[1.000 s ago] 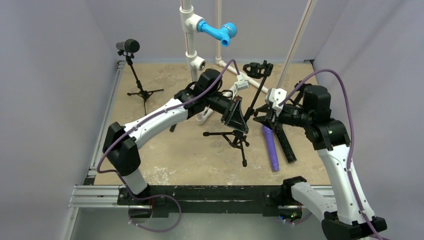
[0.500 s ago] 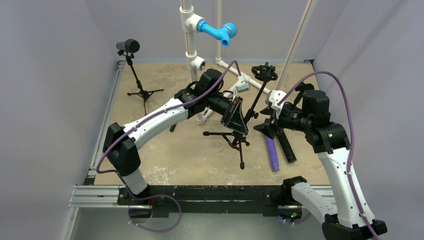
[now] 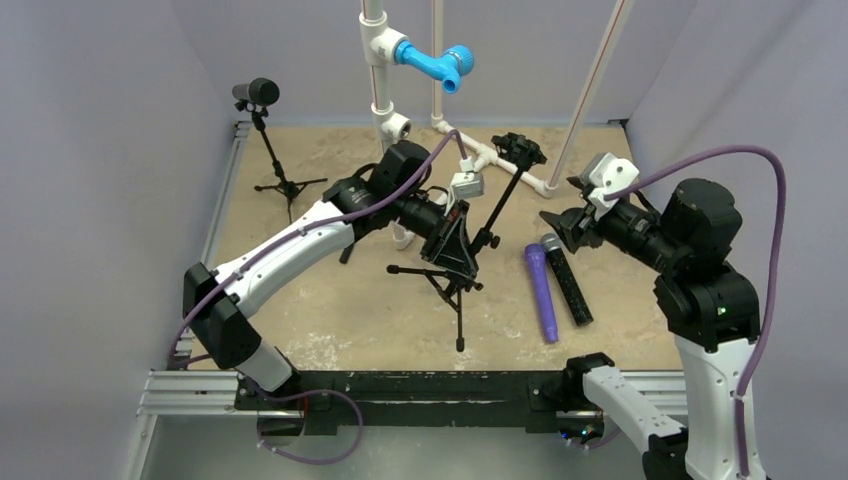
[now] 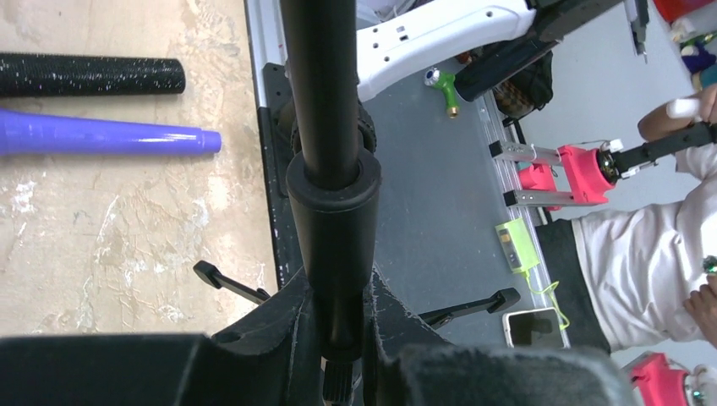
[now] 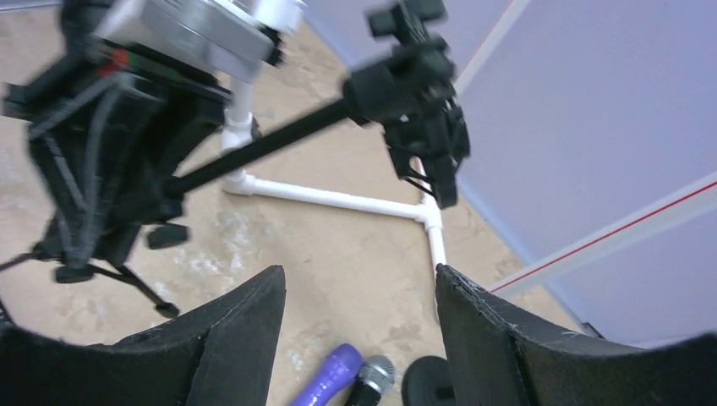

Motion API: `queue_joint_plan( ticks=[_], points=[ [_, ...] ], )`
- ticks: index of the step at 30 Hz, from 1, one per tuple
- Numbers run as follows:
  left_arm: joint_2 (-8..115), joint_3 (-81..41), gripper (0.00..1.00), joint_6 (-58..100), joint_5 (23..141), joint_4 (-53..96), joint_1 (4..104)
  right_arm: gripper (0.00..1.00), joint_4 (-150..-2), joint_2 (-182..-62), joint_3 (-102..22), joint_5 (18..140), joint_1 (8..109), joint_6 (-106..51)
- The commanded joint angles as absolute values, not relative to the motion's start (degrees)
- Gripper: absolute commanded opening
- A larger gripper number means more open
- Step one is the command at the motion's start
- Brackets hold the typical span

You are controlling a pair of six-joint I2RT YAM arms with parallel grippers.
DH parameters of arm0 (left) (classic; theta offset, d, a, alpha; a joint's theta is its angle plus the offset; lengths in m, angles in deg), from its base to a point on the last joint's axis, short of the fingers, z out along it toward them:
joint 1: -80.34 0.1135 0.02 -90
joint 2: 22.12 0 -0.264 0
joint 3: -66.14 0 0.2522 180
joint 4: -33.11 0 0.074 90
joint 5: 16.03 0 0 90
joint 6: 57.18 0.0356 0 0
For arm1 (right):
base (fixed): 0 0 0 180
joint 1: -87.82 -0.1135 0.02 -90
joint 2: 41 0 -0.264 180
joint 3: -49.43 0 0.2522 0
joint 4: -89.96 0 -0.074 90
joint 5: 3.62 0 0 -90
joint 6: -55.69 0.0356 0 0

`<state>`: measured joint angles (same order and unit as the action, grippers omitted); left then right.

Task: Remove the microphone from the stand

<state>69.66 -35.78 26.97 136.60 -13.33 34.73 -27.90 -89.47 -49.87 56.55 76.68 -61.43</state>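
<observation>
The black microphone (image 3: 568,284), silver-headed, lies flat on the table beside a purple one (image 3: 541,295), clear of the stand. The stand (image 3: 497,205) leans to the right, its empty clip (image 3: 520,150) at the top and its tripod legs (image 3: 440,278) low over the table. My left gripper (image 3: 455,243) is shut on the stand's pole (image 4: 332,203), just above the legs. My right gripper (image 3: 560,222) hangs open above the microphone's head (image 5: 373,373), holding nothing. In the right wrist view the clip (image 5: 418,76) sits ahead of the spread fingers (image 5: 241,326).
A white pipe frame (image 3: 378,70) with a blue elbow (image 3: 437,62) stands at the back, one pipe running along the floor (image 3: 505,168). A second small stand carrying a dark microphone (image 3: 258,93) is at the back left. Pale lavender walls close in the sides.
My right gripper has opened and pulled back up and to the right. My left gripper shifted the stand slightly left.
</observation>
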Motion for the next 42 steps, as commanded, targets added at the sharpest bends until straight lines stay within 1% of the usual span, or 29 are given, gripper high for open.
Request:
queue_joint_plan(
  ticks=[1,12,19,28,31,33,39,42],
  points=[
    [63.71,-34.57,0.0,31.44,142.06,-12.56,35.16,0.63,-29.58,-92.44,-52.14,62.0,76.96,-65.64],
    [63.16,-31.91,0.0,31.59,144.74,-13.11,35.08,0.63,-30.5,-98.15,-58.47,51.7,76.92,-68.41],
    [63.28,-31.38,0.0,31.22,145.32,-12.83,34.98,0.63,-30.57,-99.9,-56.65,45.66,76.92,-68.35],
    [64.34,-31.56,0.0,31.01,146.28,-12.87,34.45,0.56,-32.86,-101.64,-55.11,42.24,76.94,-68.66],
    [64.54,-31.56,0.0,31.19,146.52,-13.2,34.36,0.52,-33.5,-102.37,-55.2,41.51,76.93,-68.77],
    [64.62,-31.56,0.0,31.49,146.56,-13.39,34.31,0.46,-33.69,-102.67,-55.01,40.94,76.93,-68.91],
    [64.72,-32.19,0.0,31.44,146.74,-13.51,34.35,0.14,-33.01,-102.17,-52.76,39.2,76.89,-70.87],
    [64.75,-32.94,0.0,31.42,146.2,-13.53,34.33,0.05,-31.25,-100.95,-51.46,39.12,76.83,-72.74]
  ],
)
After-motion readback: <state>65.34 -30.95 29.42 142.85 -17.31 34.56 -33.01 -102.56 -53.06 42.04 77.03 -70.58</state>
